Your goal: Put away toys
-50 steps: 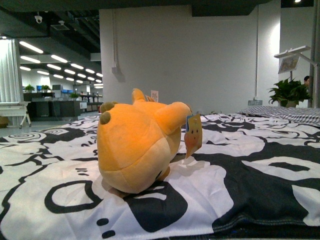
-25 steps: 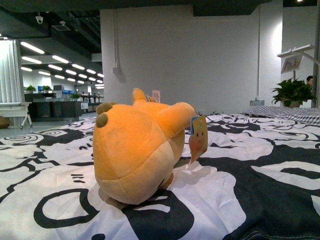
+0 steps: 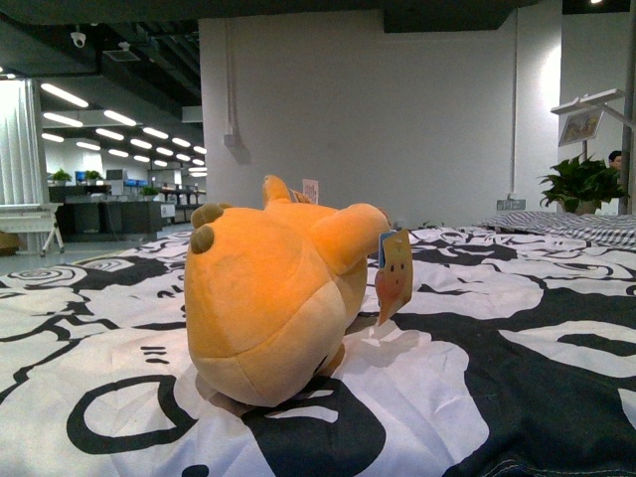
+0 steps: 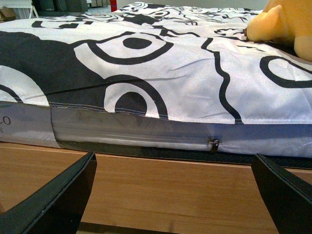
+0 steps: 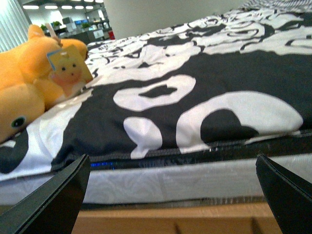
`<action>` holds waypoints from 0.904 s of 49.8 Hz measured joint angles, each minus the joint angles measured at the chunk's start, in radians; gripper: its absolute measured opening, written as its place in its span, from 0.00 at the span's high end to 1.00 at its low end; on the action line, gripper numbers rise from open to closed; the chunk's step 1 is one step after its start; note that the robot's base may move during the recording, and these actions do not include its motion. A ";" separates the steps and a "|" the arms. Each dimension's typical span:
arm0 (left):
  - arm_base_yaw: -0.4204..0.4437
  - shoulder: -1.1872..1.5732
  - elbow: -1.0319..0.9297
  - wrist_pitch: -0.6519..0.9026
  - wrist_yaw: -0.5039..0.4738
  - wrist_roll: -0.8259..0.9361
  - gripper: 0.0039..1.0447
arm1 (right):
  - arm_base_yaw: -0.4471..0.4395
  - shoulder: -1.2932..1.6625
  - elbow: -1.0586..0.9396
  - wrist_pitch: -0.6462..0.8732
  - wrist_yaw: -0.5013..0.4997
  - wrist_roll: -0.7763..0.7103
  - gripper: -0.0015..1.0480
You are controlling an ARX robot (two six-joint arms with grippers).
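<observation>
Currently orange plush toy [image 3: 273, 298] lies on black-and-white bedspread [image 3: 517, 358]; left gripper [image 4: 173, 160] and right gripper [image 5: 171, 160] both spread wide, holding nothing.

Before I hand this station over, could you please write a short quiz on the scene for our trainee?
1. True or false: the left hand grips the orange plush toy.
2. The toy lies on: A a wooden floor; B a black-and-white patterned cover; C a plastic bin.
3. Fill in: the right hand, like the left, stands ___ with nothing between its fingers.

Key: 1 false, it is clear of the toy; 2 B; 3 open.
</observation>
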 joint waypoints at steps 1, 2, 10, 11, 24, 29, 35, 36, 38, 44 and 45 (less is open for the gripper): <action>0.000 0.000 0.000 0.000 0.000 0.000 0.05 | -0.007 0.027 0.011 0.024 -0.005 0.000 0.00; 0.000 0.000 0.000 0.000 0.000 0.000 0.05 | -0.010 0.040 0.017 0.035 -0.008 0.000 0.00; 0.000 0.000 0.000 0.000 0.000 0.000 0.05 | -0.034 0.224 0.120 0.166 -0.035 -0.004 0.00; 0.000 0.000 0.000 0.000 0.000 0.000 0.05 | -0.037 0.250 0.140 0.181 -0.038 -0.005 0.00; 0.000 0.000 0.000 0.000 0.000 0.000 0.05 | 0.018 0.550 0.460 0.214 -0.016 -0.037 0.00; 0.000 0.000 0.000 0.000 0.000 0.000 0.05 | 0.067 0.605 0.535 0.195 -0.005 -0.061 0.00; 0.000 0.000 0.000 0.000 0.000 0.000 0.05 | 0.140 0.689 0.643 0.163 -0.007 -0.096 0.00; 0.000 0.000 0.000 0.000 0.000 0.000 0.05 | 0.147 0.697 0.654 0.159 -0.008 -0.103 0.00; 0.000 0.000 0.000 0.000 0.000 0.000 0.05 | 0.175 0.733 0.700 0.140 -0.015 -0.118 0.00; 0.000 0.000 0.000 0.000 0.000 0.000 0.05 | 0.253 0.839 0.838 0.064 -0.031 -0.161 0.00; 0.000 0.000 0.000 0.000 0.000 0.000 0.05 | 0.261 0.849 0.852 0.057 -0.029 -0.168 0.00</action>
